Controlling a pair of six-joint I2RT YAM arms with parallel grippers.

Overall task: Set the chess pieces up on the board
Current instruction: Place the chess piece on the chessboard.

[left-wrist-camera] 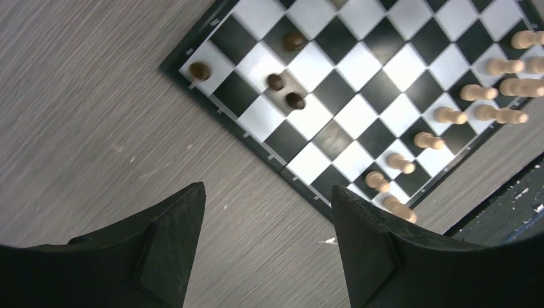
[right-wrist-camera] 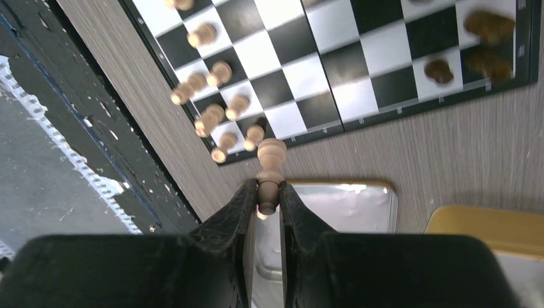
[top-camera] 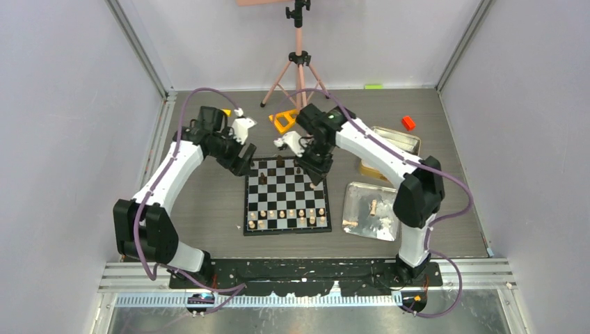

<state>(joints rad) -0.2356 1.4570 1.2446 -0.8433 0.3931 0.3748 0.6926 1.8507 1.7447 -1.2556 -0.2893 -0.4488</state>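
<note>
Surface: a matt grey wood-grain table (top-camera: 209, 202) inside pale walls, with a tripod (top-camera: 298, 62) at the top centre of the top view.
Board (top-camera: 285, 188): in the centre of the top view. It is flat, stiff and glossy, with black and white squares inside a thin black border.
Light pieces (left-wrist-camera: 451, 116): pale turned wood, standing in two rows along the board's lower edge in the top view.
Dark pieces (left-wrist-camera: 295, 101): four brown ones near the board corner, at the upper left of the left wrist view.
Held piece (right-wrist-camera: 271, 160): pale and waisted, in the centre of the right wrist view. Its wider end points away from the fingers and its narrow end is in the pinch.
Right gripper (right-wrist-camera: 269, 192): pressed together on the held piece.
Left gripper (left-wrist-camera: 268, 192): spread with nothing between the fingers, over bare table beside the board.
Tray (top-camera: 362, 202): shiny silver metal to the right of the board, with a few pieces lying in it.
Tin (top-camera: 396, 139): gold-rimmed, above the tray.
Handling: the pieces are probably very light, rigid and smooth. Their round profile could slip or twist in a grip, and their small bases would tip easily.
Grip: best high on the body, so the base stays free to land flat on a square.
</note>
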